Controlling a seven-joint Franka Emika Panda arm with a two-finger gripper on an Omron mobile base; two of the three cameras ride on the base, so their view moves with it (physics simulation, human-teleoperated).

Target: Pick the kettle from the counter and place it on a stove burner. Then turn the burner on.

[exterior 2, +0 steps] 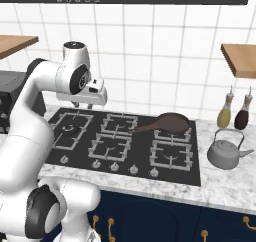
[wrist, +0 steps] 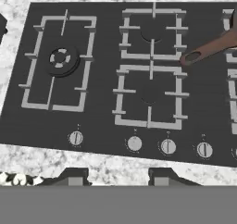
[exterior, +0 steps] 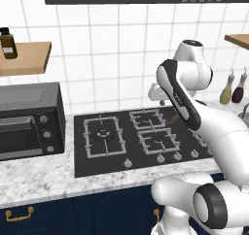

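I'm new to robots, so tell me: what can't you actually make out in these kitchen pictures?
- Knob markings: too small in the hand view.
- Frying pan: cut off by the hand view's right edge.
- Kettle: hidden behind the arm in the left base view.
- Gripper: just its tips visible.

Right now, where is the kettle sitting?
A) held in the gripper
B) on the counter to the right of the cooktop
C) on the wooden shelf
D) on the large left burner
B: in the right base view the kettle rests on the counter just right of the cooktop, in front of two bottles, apart from the gripper.
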